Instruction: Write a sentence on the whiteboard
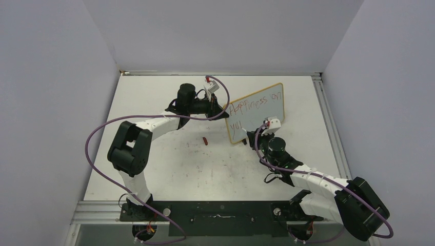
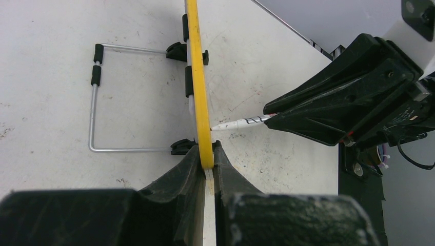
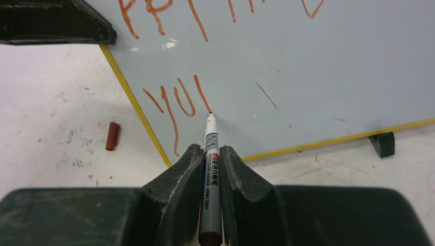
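We begin at the left. The left arm climbs from its base at the near edge, folds at the elbow and stretches toward 2 o'clock. Its left hand [image 1: 221, 108] is clamped on the left edge of the whiteboard [image 1: 261, 110]. From that wrist we see the fingers [image 2: 187, 171] pressed one on each face of the yellow-looking frame. A bent wire stand [image 2: 94, 113] is clipped to the board's back.

On the tabletop [image 1: 169, 169], about at 9 o'clock of the board's lower left corner, lies a small red cap [image 1: 205, 140].

The whiteboard stands propped up in the far half, at about 1 o'clock from the tabletop's middle. The sentence [image 1: 256, 105] runs in red. The top line reads roughly "Happiness on", and below it are "yu" and one more stroke (the letters are shaky).

The right arm lies low, reaching from its base toward 11 o'clock. Its right hand [image 1: 255, 135] is closed on a marker [image 3: 210, 169], which points to 12 o'clock in the wrist view. The tip touches the board at the foot of the last stroke. The barrel carries a red band and print that we cannot read surely.
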Motion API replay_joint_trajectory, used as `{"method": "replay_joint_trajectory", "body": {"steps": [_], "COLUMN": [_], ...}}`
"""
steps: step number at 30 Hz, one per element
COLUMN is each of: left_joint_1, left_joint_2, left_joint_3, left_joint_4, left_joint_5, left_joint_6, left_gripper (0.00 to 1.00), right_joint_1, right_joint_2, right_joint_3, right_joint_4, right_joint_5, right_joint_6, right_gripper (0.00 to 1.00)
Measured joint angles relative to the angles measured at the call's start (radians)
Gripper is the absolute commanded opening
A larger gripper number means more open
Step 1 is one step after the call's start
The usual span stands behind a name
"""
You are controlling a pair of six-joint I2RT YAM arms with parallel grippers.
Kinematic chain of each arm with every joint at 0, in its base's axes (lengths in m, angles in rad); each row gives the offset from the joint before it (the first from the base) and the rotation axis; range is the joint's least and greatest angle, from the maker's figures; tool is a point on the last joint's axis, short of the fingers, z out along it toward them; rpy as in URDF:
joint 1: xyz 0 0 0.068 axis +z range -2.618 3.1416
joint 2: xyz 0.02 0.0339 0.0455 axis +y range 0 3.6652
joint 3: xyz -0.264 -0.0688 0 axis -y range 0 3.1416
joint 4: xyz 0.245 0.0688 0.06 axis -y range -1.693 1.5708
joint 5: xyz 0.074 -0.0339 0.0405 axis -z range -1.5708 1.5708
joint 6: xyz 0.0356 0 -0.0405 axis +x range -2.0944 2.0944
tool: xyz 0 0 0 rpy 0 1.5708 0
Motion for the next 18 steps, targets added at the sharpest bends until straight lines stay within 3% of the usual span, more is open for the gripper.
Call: {"method": "replay_joint_trajectory", "body": {"steps": [18], "left_joint_1": [0.0], "left_joint_2": [0.0], "left_joint_3": [0.0], "left_joint_4": [0.001], "left_joint_5": [0.0], "left_joint_6": [0.002], "left_gripper": [0.0], "right_joint_1": [-0.031], "right_joint_2": [-0.001], "right_joint_3": [0.037], "right_joint_4": [-0.01], "right_joint_5": [0.027], "right_joint_6": [-0.042], "right_gripper": [0.05]}}
